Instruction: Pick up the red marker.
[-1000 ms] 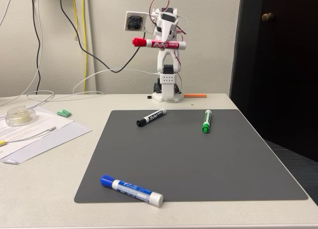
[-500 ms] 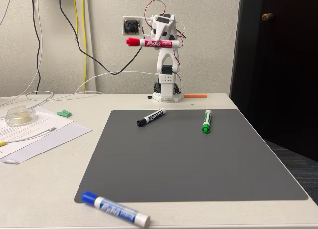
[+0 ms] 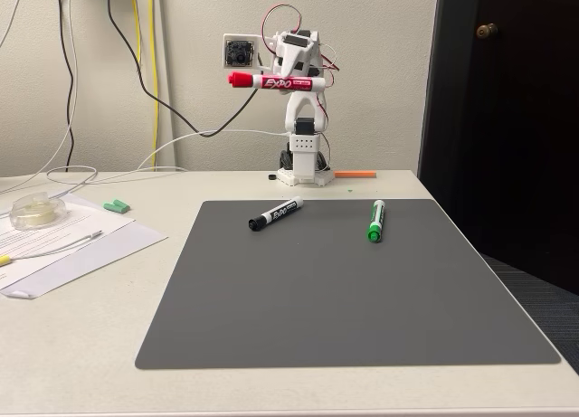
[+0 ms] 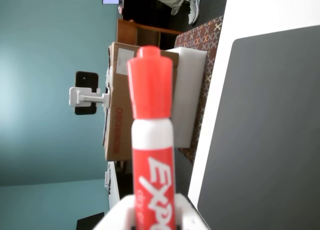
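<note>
In the fixed view, the red marker (image 3: 276, 80) is held level, high above the table's far edge, by the gripper (image 3: 303, 73), whose jaws are closed on the barrel. On the grey mat (image 3: 347, 290), a black marker (image 3: 275, 213) and a green marker (image 3: 375, 220) are seen near its far edge.

In the wrist view, the red marker (image 4: 151, 140) is seen clamped at the bottom edge, cap pointing up.

A black-capped marker (image 3: 274, 214) and a green marker (image 3: 375, 220) lie apart at the 12 o'clock end of a gray mat (image 3: 344, 290); papers (image 3: 72, 245) and a tape roll (image 3: 36, 211) sit at 9 o'clock on the surface (image 3: 90, 345).
</note>
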Tool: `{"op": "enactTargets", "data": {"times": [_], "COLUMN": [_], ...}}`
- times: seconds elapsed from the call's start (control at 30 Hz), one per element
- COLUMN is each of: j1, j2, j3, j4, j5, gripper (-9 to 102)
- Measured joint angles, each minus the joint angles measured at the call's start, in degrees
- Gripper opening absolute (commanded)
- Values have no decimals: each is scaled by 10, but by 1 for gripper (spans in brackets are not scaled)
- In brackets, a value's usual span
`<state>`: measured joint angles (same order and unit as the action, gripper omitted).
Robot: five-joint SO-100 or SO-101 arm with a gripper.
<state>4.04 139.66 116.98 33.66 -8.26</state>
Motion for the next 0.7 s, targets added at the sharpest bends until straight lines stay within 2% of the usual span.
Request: {"op": "enactTargets", "data": {"times": [0.7], "j1": [0], "j2": [0], "j3": [0], "j4": [-8], "j5": [1], "gripper": [0]}}
